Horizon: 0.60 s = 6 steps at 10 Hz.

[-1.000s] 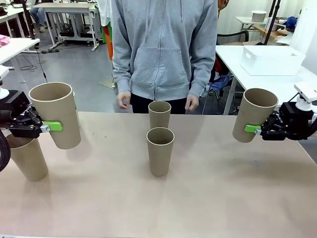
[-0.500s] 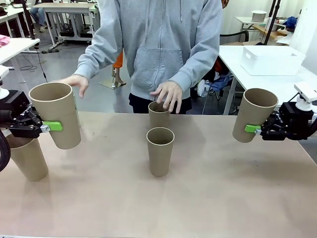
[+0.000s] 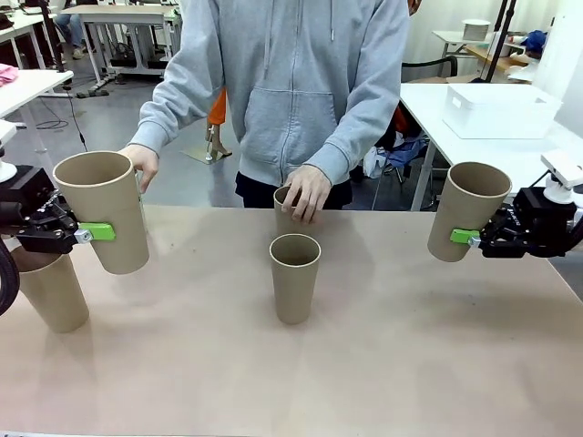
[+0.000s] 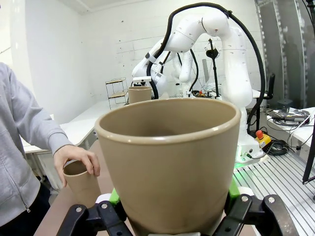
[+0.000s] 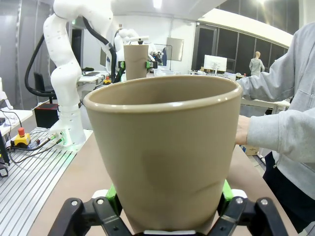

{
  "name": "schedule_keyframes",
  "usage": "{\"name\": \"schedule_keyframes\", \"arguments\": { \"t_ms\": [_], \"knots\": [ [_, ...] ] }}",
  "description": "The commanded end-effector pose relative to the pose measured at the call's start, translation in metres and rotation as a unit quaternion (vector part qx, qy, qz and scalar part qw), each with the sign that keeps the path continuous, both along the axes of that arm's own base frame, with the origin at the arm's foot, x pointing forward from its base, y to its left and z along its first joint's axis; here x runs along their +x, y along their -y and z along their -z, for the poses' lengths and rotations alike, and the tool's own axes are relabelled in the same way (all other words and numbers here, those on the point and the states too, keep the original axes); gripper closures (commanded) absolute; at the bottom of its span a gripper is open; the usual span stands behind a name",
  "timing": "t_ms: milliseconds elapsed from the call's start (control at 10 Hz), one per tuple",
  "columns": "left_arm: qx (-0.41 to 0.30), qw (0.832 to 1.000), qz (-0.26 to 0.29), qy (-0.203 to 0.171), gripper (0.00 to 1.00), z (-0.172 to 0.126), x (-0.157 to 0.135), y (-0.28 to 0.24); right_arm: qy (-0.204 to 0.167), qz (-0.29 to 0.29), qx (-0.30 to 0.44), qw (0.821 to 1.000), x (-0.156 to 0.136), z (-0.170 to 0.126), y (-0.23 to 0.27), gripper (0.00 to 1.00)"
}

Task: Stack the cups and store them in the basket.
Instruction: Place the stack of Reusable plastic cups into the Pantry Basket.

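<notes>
Cups (image 3: 295,278) were noted unstacked: left cup (image 3: 100,205) clamped aloft in the left gripper (image 3: 98,233), right cup (image 3: 469,214) likewise in the right gripper (image 3: 463,238), far cup (image 3: 290,228) on the table (image 3: 410,364) grasped by the person's hand (image 3: 307,191); nesting was judged next, for which aligned rims would be needed.

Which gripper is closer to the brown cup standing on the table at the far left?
Left. The left gripper, holding one cup, hangs just above that standing cup; the right gripper holds another cup across the table, at its right side.
</notes>
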<state>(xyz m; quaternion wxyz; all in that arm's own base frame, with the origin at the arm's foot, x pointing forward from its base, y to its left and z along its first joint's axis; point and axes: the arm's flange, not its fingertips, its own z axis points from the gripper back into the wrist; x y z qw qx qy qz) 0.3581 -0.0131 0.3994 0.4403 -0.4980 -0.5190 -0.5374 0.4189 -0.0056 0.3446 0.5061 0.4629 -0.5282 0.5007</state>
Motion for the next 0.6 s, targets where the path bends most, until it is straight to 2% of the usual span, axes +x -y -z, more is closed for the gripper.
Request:
{"name": "schedule_keyframes", "arguments": {
  "t_ms": [0,500],
  "knots": [
    [0.002,1.0,0.0,-0.006,0.14,-0.0034,-0.0013,0.0002,0.003,-0.001,0.001,1.0,-0.0002,-0.0027,-0.0007,0.16],
    [0.002,1.0,0.0,-0.006,0.14,-0.0034,-0.0013,0.0002,0.003,-0.001,0.001,1.0,-0.0002,-0.0027,-0.0007,0.16]
  ]
}}
